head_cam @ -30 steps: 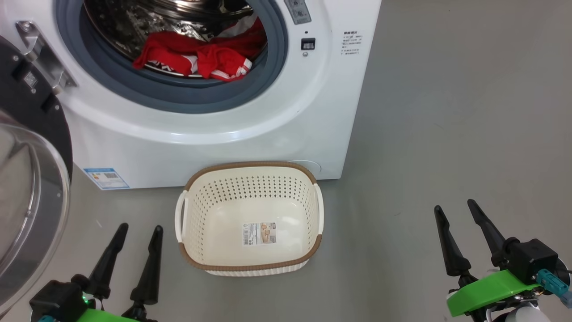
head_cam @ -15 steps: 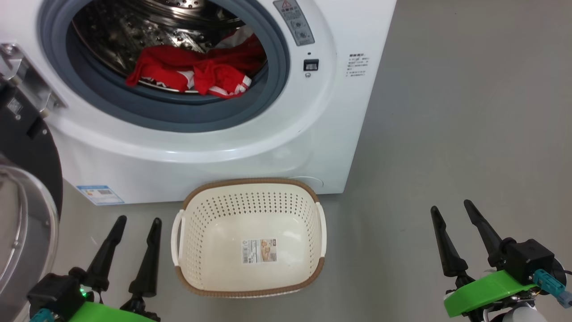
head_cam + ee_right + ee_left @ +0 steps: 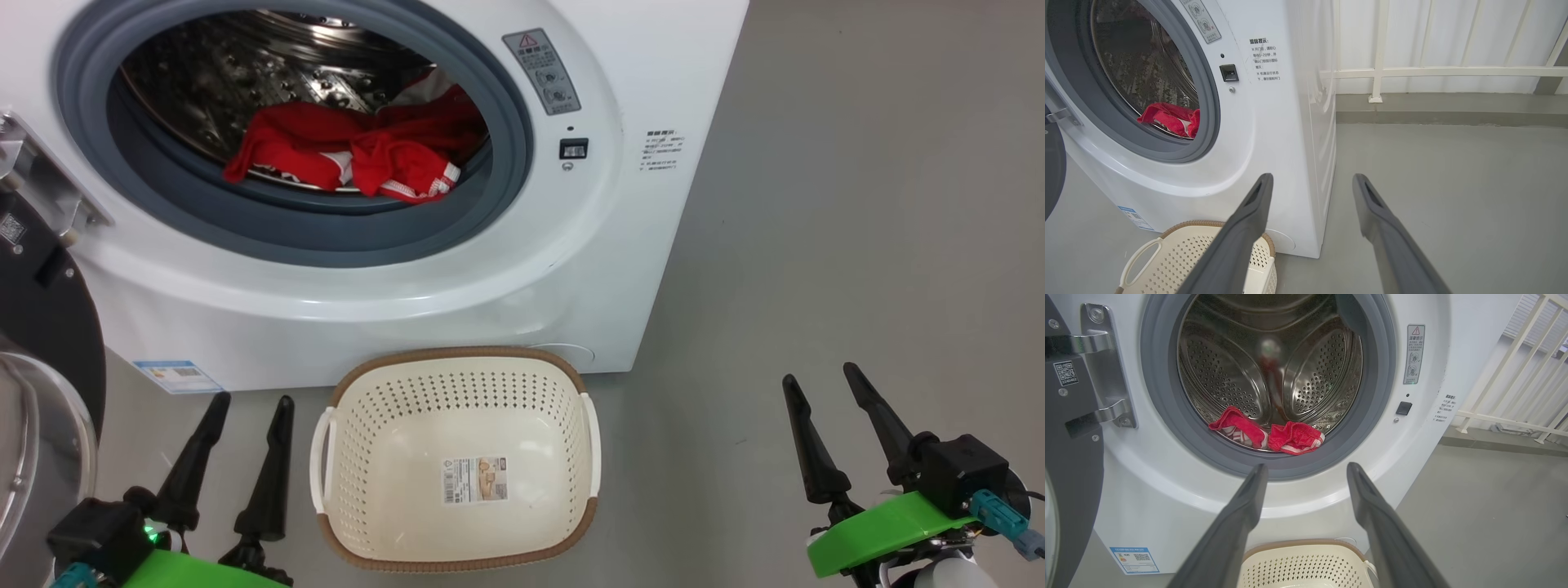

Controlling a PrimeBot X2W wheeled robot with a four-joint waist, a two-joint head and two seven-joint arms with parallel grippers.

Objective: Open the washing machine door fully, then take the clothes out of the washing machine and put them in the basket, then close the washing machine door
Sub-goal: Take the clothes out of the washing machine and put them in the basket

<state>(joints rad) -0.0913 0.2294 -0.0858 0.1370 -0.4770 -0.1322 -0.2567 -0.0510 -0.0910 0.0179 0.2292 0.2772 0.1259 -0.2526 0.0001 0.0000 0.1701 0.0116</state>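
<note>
Door cut off at left; left gripper and right gripper gape empty.

Head view: high up, pitched steeply down at the cream-white perforated plastic basket on the grey floor; the big white front-loading washing machine is close behind it. Left wrist view: low, near, facing almost straight into the perforated steel drum. Right wrist view: low, off to the machine's right, facing its front corner obliquely, white railing behind. All three share the drum opening, the red-and-white clothes and the basket's machine-side rim.
</note>
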